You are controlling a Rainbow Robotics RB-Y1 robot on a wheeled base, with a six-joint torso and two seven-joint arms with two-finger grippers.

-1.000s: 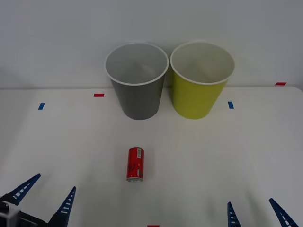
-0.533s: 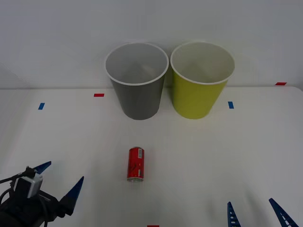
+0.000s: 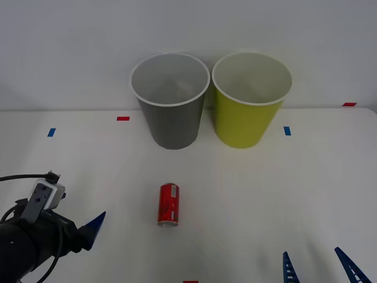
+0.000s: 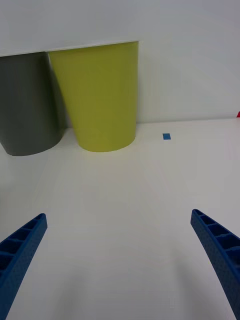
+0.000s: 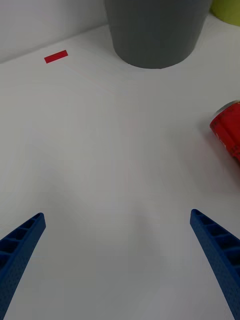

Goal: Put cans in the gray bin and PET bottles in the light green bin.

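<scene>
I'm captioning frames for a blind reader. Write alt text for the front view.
A red can lies on its side on a white table, before a gray bin and a light green bin. The left gripper is near the can's left; the right gripper waits open at the near edge.

- One red can (image 3: 168,204), lying on its side on the table (image 3: 265,188), in front of the gray bin.
- Two bins: one gray bin (image 3: 171,100), and one light green bin (image 3: 250,99) just beside the gray bin.
- Three red tape marks: one (image 3: 122,118) beside the gray bin, one (image 3: 349,104) well beyond the green bin, one at the near edge.
- Two blue tape marks (image 3: 51,132) (image 3: 287,130).
- Two grippers: left gripper (image 5: 119,260) and right gripper (image 4: 120,260), each with fingers spread.
</scene>
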